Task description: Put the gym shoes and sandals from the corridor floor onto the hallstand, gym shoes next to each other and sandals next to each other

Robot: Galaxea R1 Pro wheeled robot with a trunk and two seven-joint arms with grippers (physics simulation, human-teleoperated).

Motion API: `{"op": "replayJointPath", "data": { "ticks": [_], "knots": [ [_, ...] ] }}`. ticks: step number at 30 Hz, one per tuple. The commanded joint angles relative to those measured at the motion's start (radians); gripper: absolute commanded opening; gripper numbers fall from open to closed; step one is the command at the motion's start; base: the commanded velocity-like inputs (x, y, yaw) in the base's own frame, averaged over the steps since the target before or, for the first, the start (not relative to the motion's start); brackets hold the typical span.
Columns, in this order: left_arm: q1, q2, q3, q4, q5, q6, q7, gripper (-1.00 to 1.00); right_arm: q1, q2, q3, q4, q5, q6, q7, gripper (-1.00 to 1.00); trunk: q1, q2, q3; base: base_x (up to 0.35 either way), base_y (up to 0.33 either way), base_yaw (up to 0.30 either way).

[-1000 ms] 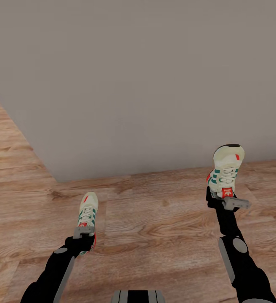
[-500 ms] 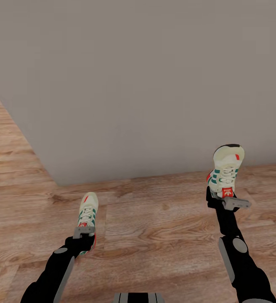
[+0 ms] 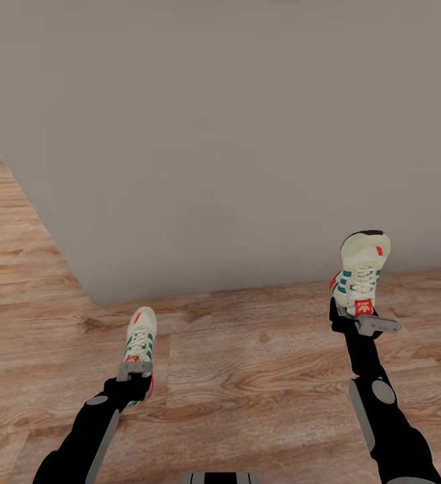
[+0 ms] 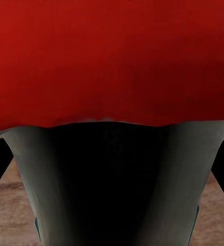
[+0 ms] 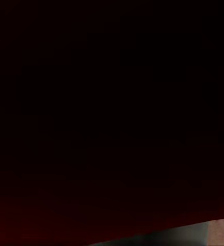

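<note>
Left fingers (image 3: 134, 374) clamp left gym shoe (image 3: 140, 336) at heel | right fingers (image 3: 364, 321) clamp right gym shoe (image 3: 361, 272), toe up | you carry both off the corridor floor (image 3: 261, 356) | plain wall (image 3: 234, 134) ahead.

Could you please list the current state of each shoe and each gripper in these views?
Left gym shoe: held off the floor, toe pointing away from the robot.
Right gym shoe: held higher, toe up towards the wall.
Left gripper: shut on the left gym shoe's heel end.
Right gripper: shut on the right gym shoe's heel end.
</note>
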Motion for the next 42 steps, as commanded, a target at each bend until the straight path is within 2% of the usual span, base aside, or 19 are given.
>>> {"op": "replayJointPath", "data": {
  "ticks": [1,23,31,42],
  "knots": [
    [0.0,0.0,0.0,0.0,0.0,0.0,-0.001,-1.0,0.0,0.0,0.0,0.0,0.0,0.0,0.0,-1.0,0.0,0.0,0.002,0.0,0.0,0.0],
    [0.001,0.0,0.0,0.0,0.0,0.0,-0.002,-1.0,0.0,0.0,0.0,0.0,0.001,0.0,0.0,-1.0,-0.01,0.005,0.053,0.0,0.0,0.0],
    [0.0,0.0,0.0,0.0,0.0,0.0,-0.002,-1.0,0.0,0.0,0.0,0.0,0.0,0.0,0.0,-1.0,-0.01,0.005,0.045,0.0,0.0,0.0],
    [0.0,0.0,0.0,0.0,0.0,0.0,-0.001,-1.0,0.0,0.0,0.0,0.0,0.001,0.001,0.0,-1.0,-0.015,0.008,0.076,0.0,0.0,0.029]
  ]
}}
